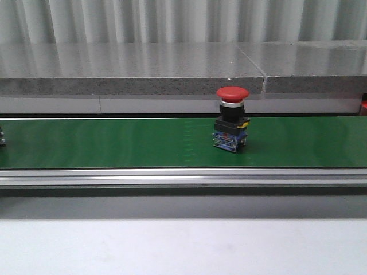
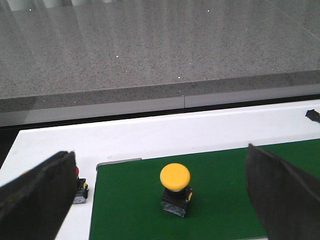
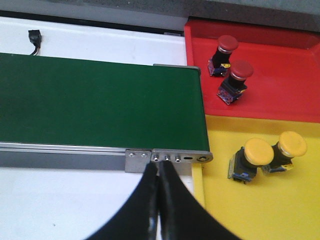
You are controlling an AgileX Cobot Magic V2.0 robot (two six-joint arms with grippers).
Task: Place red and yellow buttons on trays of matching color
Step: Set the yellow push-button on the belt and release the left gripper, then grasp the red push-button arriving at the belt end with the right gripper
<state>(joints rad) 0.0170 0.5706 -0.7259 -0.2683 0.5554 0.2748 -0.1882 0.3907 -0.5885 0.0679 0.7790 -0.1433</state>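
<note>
Beside the green belt's [image 3: 100, 102] end, the yellow tray [image 3: 220, 200] holds two yellow buttons [image 3: 250, 157]; beyond it, the glossy red tray [image 3: 280, 95] holds two red ones [image 3: 234, 80]. A mushroom-capped red button [image 1: 231, 119] stands upright on the matte belt. Right claw [image 3: 159, 172] pinched closed, empty; left claw [image 2: 160, 200] spread wide around a yellow button [image 2: 175, 187] on the belt.

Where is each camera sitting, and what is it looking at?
Front view: faces forward, low across the green belt at an upright red button; no arm shows.
Left wrist view: looks down on the belt's end and a yellow button; the left gripper is open, its fingers wide apart.
Right wrist view: looks down on the belt's other end, the red tray and yellow tray; the right gripper is shut.
All three share the belt.
</note>
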